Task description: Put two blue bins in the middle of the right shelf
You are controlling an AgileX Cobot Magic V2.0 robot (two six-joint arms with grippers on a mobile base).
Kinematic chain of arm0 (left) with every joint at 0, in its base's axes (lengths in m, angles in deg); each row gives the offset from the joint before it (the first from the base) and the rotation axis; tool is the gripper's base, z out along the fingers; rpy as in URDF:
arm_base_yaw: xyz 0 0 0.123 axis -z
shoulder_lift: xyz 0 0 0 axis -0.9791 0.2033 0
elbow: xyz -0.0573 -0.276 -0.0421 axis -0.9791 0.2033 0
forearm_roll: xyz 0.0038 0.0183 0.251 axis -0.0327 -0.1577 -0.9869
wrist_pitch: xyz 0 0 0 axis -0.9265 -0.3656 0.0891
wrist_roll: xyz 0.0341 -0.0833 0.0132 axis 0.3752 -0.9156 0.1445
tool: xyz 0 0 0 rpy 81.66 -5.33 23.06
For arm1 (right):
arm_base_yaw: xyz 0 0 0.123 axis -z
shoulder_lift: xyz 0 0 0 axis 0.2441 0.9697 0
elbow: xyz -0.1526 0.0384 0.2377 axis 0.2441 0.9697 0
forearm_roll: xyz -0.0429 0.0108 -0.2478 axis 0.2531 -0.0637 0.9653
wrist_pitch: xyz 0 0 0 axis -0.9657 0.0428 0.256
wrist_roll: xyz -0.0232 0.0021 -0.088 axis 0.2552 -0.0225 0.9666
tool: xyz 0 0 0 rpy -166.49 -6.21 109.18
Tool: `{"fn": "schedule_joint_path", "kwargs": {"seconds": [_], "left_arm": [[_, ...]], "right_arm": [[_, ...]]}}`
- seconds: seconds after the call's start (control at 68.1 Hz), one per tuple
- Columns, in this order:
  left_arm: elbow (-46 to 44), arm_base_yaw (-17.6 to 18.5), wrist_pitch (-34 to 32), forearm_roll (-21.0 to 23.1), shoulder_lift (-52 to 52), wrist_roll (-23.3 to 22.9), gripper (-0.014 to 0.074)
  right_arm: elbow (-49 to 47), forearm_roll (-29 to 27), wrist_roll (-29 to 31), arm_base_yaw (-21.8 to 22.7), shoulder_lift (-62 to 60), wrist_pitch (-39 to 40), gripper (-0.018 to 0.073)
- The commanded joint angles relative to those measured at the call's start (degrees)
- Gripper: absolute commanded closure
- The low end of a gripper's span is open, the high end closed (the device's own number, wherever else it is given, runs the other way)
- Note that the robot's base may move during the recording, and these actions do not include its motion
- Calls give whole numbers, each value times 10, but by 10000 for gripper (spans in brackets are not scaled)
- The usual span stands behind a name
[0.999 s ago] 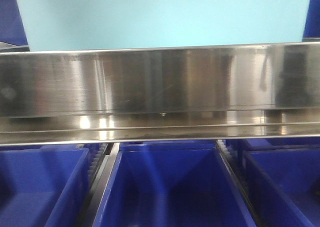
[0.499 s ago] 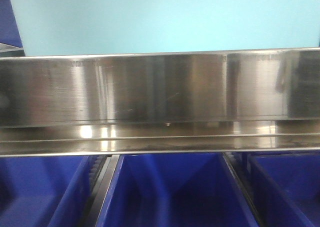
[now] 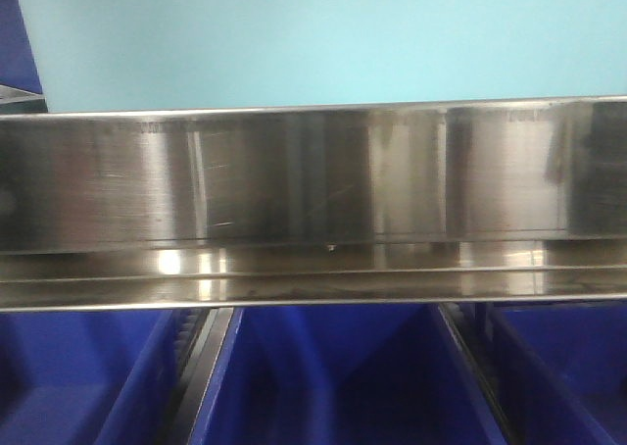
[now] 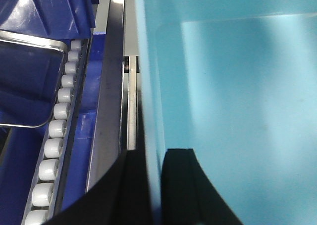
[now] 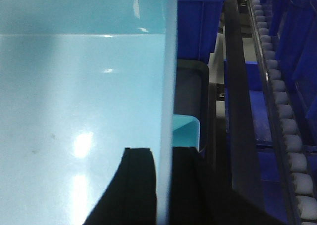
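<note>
Squarely across the front view, a pale blue bin (image 3: pixel 323 38) fills the top of the scene, sitting just above and behind a brushed steel rail (image 3: pixel 313 185) that runs the full width of the shelf. Beneath the rail, three dark blue bins (image 3: pixel 323 376) stand side by side in their lanes, the middle one shown almost whole and the outer two cut off by the edges. At the bin's left wall, the left gripper (image 4: pixel 154 154) straddles the rim, one black finger outside and one inside, pinching the thin plastic between them. Beside it, a steel channel and a row of white rollers (image 4: pixel 52 148) run away from the camera, with more dark blue plastic further left. At the opposite wall, the right gripper (image 5: pixel 162 150) has the same hold, one finger pressed to the glossy inner face and the other to the outer face. Beyond that wall lie another line of rollers and more dark blue bins on the shelf.
</note>
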Motion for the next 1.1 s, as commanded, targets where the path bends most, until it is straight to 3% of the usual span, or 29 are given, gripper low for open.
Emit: {"fn": "schedule_joint_path", "kwargs": {"seconds": [0.0, 0.587, 0.705, 0.837, 1.087], "left_arm": [[-1, -4, 22, -58, -9, 4, 707], [-1, -4, 1, -55, -9, 4, 707], [-1, -4, 0, -36, -9, 4, 707], [0, -4, -7, -15, -9, -1, 707], [45, -4, -76, -19, -9, -26, 707]], "right_arm": [[-7, 39, 6, 5, -11, 17, 724], [-7, 37, 6, 5, -11, 5, 724], [-6, 38, -26, 5, -11, -24, 724], [6, 69, -54, 5, -13, 17, 724], [81, 88, -61, 5, -36, 79, 724]]}}
